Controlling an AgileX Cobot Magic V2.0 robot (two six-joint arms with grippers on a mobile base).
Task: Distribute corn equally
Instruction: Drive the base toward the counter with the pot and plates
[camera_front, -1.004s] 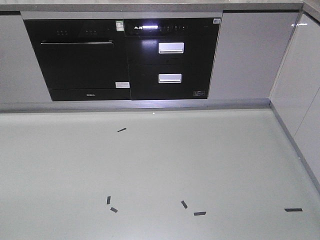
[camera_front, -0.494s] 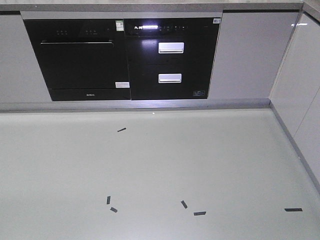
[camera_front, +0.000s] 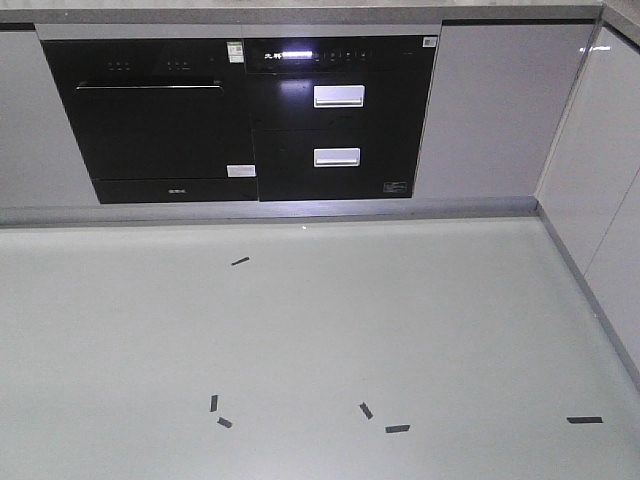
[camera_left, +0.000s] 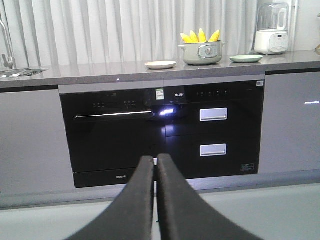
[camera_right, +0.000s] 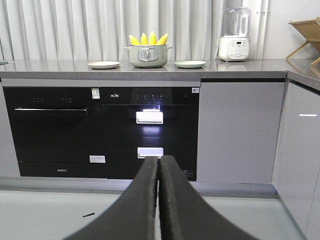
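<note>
Judging the corn (camera_left: 200, 36) in the pot (camera_left: 201, 53) stiff, light, ridged, we would grip exposed upper ends; left gripper (camera_left: 155, 161), right gripper (camera_right: 159, 161) closed, empty.

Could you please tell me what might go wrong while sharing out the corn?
The corn stands upright, crowded in the pot; pulling one cob may drag or topple its neighbours. The cream plate and green plate look shallow, so a round cob could roll off. Both the left end effector and right end effector are shut, and must open before any grasp.
</note>
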